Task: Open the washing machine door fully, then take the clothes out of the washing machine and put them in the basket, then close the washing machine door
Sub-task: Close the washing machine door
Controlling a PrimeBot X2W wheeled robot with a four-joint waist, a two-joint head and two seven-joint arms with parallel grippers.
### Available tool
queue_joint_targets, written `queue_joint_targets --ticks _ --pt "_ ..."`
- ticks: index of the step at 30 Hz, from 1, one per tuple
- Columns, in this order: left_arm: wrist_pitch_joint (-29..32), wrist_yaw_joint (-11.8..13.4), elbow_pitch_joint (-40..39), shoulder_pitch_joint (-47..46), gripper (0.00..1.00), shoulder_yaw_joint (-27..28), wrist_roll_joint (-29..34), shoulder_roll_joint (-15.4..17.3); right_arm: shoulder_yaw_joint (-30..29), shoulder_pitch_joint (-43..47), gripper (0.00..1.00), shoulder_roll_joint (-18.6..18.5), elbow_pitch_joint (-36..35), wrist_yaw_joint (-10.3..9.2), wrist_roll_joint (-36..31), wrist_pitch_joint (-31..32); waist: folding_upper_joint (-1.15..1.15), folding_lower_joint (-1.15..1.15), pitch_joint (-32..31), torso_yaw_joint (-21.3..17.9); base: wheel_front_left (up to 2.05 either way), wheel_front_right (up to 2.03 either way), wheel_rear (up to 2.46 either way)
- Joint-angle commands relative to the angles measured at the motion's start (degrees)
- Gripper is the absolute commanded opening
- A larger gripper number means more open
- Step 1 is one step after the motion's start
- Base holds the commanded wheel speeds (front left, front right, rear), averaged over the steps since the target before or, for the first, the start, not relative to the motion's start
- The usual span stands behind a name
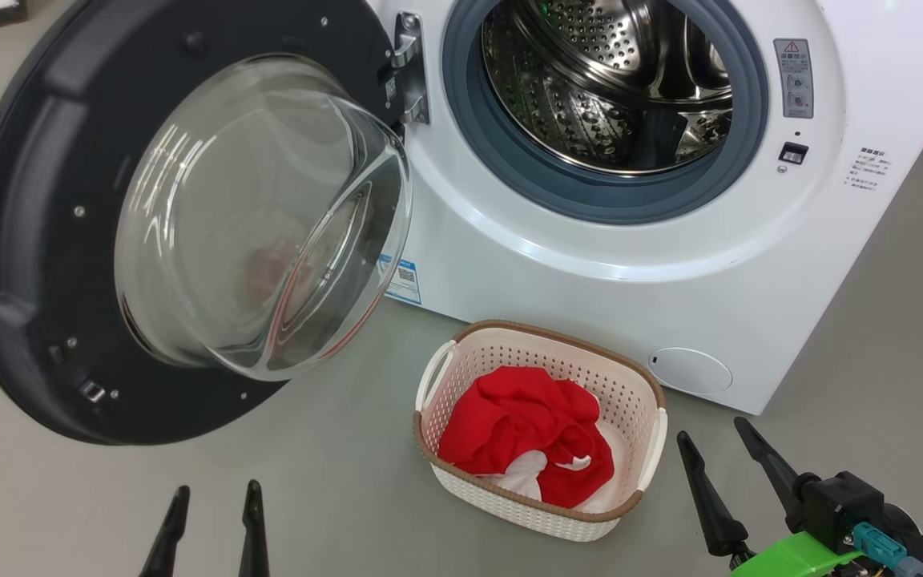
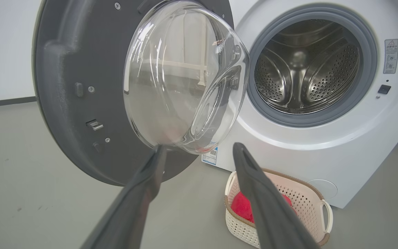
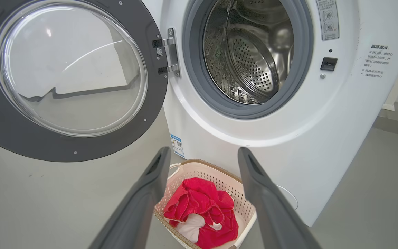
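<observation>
Two sets of dark fingers, Sam! Are they holding anything?

No, Pip. The left fingers (image 1: 252, 525) are wide apart with nothing between them, low at the left in the head view. The right fingers (image 1: 708, 497) are wide apart too, holding nothing, near the right end of the basket (image 1: 634, 394).

Where are the clothes?

The red and white clothes (image 1: 521, 429) are bunched up inside the basket. It sits on the grey floor (image 1: 333, 481), just in front of the washing machine (image 1: 670, 296).

Is the big door open?

Yes. The washing machine door (image 1: 21, 240) is swung wide open to the left on its hinge (image 1: 409, 68). The clear glass bowl (image 1: 261, 216) sticks out from its middle. In the left wrist view one left fingertip lines up with the bottom of that bowl, and I cannot tell if it touches.

What is inside the machine?

The drum (image 1: 590, 104) is shiny steel with lots of little holes, and a grey rubber ring (image 1: 525, 172) goes round its mouth.
</observation>
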Motion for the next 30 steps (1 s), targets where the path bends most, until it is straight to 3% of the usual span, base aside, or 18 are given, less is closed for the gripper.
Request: queue_joint_targets --ticks 1,2,4,13,18,21,26,30 --pt "-0.24 0.23 -1.75 -0.87 1.0 1.66 -0.57 0.55 1.5 -1.03 1.0 -0.46 -1.35 0.36 -0.51 -0.3 0.0 0.0 0.08 0.01 0.0 0.0 0.0" --pt "-0.1 0.11 -1.7 -0.91 0.8 1.58 -0.87 0.51 1.48 -1.07 1.0 -0.46 -1.37 0.36 -0.55 -0.27 0.0 0.0 0.09 0.03 0.0 0.0 0.0" --pt "-0.28 0.01 -1.73 -1.0 0.0 1.52 -1.22 0.44 1.47 -1.07 1.0 -0.46 -1.42 0.36 -0.56 -0.19 0.0 0.0 0.08 0.05 0.0 0.0 0.0" --pt "-0.4 -0.82 -1.79 -0.9 0.0 1.15 -2.59 0.57 1.34 -0.92 1.0 -0.46 -1.52 0.36 -0.5 -0.1 0.0 0.0 -0.11 0.13 0.0 0.0 0.0" --pt "-1.05 -2.41 -3.19 -1.32 0.0 1.5 -7.27 -0.41 1.17 -0.98 1.0 -0.46 -1.46 0.36 -0.46 -0.15 0.0 0.0 -0.26 0.3 0.0 0.0 0.0" --pt "-2.34 -4.64 -5.29 -1.84 0.0 2.83 -16.27 -1.71 1.13 -0.96 1.0 -0.46 -1.44 0.36 -0.41 -0.19 0.0 0.0 -0.34 0.35 0.0 0.0 0.0" --pt "-3.26 -8.78 -9.47 -3.39 0.0 7.3 -39.89 -2.58 1.07 -0.97 1.0 -0.46 -1.39 0.36 -0.3 -0.29 0.0 0.0 -0.54 0.27 0.0 0.0 0.0" --pt "-3.59 -10.29 -12.34 -4.91 0.0 12.68 -57.16 -2.66 1.09 -0.96 1.0 -0.46 -1.36 0.36 -0.17 -0.37 0.0 0.0 -0.58 0.09 0.0 0.0 0.0"
